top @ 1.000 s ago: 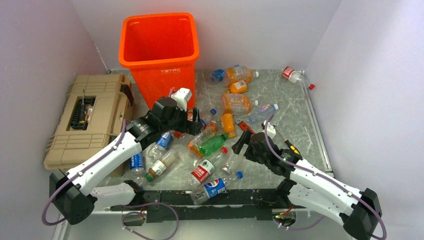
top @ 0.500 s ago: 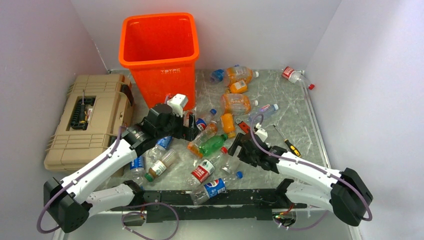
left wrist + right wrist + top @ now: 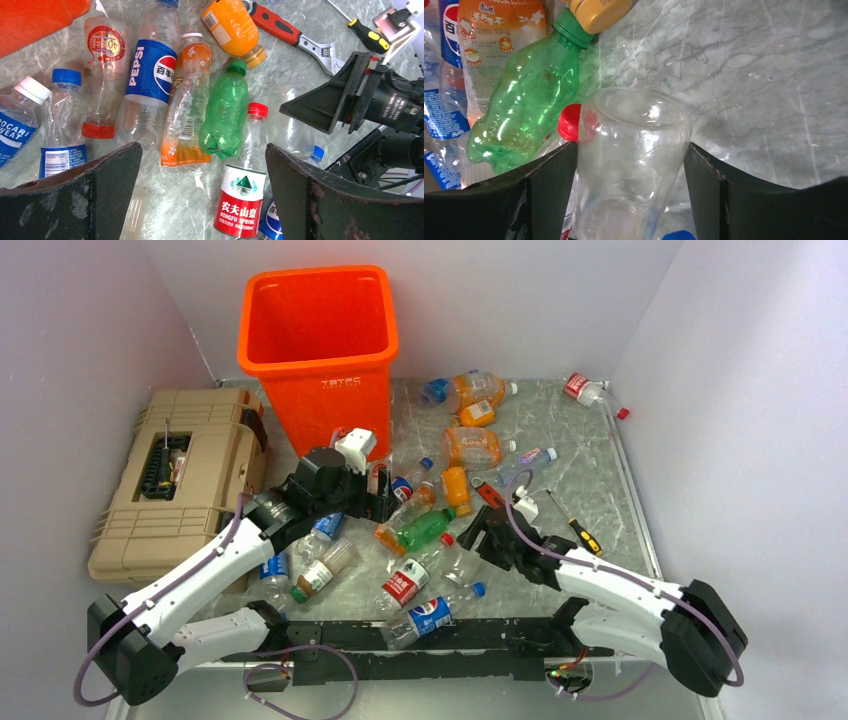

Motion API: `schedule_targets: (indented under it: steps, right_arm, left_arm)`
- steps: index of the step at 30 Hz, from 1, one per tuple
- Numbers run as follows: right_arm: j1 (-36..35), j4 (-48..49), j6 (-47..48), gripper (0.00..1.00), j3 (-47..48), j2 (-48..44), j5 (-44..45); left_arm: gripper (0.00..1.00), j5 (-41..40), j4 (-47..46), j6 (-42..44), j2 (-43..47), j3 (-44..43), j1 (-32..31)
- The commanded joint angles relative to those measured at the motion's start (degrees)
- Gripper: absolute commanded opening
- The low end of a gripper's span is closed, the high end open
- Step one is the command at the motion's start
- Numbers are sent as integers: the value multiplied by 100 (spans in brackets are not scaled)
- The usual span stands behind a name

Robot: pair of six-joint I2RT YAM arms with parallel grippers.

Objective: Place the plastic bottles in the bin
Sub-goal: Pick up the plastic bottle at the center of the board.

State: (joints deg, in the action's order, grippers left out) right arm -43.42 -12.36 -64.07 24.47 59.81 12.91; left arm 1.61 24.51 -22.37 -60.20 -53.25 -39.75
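Top external: plastic bottles (image 3: 425, 528) litter the table (image 3: 600, 440) beside the bin (image 3: 330, 400).

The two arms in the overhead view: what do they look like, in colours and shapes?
The left arm and the right arm both have smooth white shells between chunky black joints and black bases. A thin purple cable loops along each. A small white camera block sits on the left wrist. The fingers are flat black wedges, visibly scuffed.

Rear of table (image 3: 585, 445): the bin (image 3: 330, 405), with toolbox case (image 3: 200, 455) at its left. Before and right of it lie plastic bottles (image 3: 425, 528), screwdriver (image 3: 583, 536) near right edge.
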Motion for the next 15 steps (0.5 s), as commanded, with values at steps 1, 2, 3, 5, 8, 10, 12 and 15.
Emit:
schedule_targets:
  steps: [1,2,3,5,8,10,12,15]
  right_arm:
    - [18,-377,203,56,138,-802,443]
    - [18,-528,343,55,267,-1070,572]
    - [15,-687,493,53,413,-1320,701]
    - [17,-847,867,51,683,-1837,873]
    - [17,-392,1690,47,888,-2490,776]
    - [17,213,2235,45,890,-2837,423]
    - [18,790,2631,44,924,-3011,7]
    - [18,1357,3012,43,1139,-2884,-718]
  left_arm:
    - [100,-96,-166,-4,142,-14,-41]
    - [99,-111,-206,27,186,-16,-37]
    - [99,-108,-264,57,240,-22,-41]
    - [99,-20,-400,143,374,-69,-42]
    - [100,267,-779,236,632,-144,-38]
    - [99,609,-1209,325,812,-118,-35]
    - [99,1179,-1787,493,968,-54,-37]
    - [100,2599,-2588,915,998,-41,-40]
